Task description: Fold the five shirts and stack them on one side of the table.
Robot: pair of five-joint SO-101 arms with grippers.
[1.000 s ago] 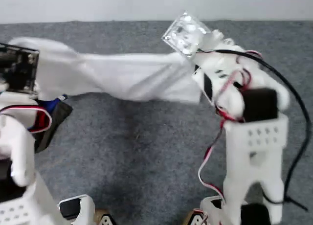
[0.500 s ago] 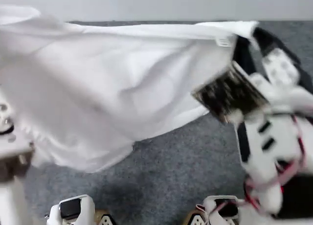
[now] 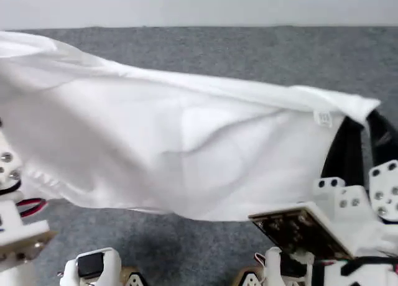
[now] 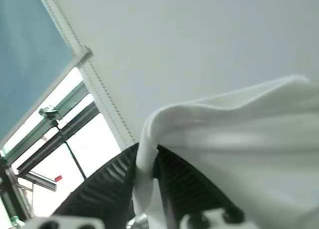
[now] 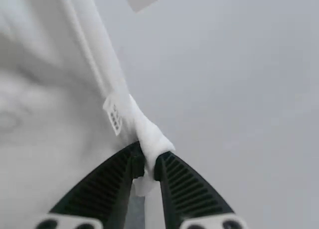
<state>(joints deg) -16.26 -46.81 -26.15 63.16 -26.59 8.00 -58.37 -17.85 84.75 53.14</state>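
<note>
A white shirt (image 3: 186,155) hangs spread wide above the grey table, held up by both arms. Its left edge is pinched in my left gripper (image 4: 147,171), whose black ribbed fingers (image 4: 182,181) are shut on a fold of the white shirt (image 4: 239,139). At the far right, my right gripper (image 5: 145,164) is shut on the hem corner of the shirt (image 5: 55,119) beside a small label (image 5: 113,115). The same label (image 3: 323,118) shows in the high view near the black fingers (image 3: 348,152). The shirt covers most of the table.
The grey carpeted table (image 3: 249,50) shows behind the shirt and in a strip in front of it. Arm bases (image 3: 93,267) stand at the near edge, with a circuit board (image 3: 292,227) on the right arm. A pale wall runs behind the table.
Both arms have risen and pulled toward the camera, lifting the shirt from a narrow band low over the table into a wide hanging sheet. The right gripper has swung up to the right.
</note>
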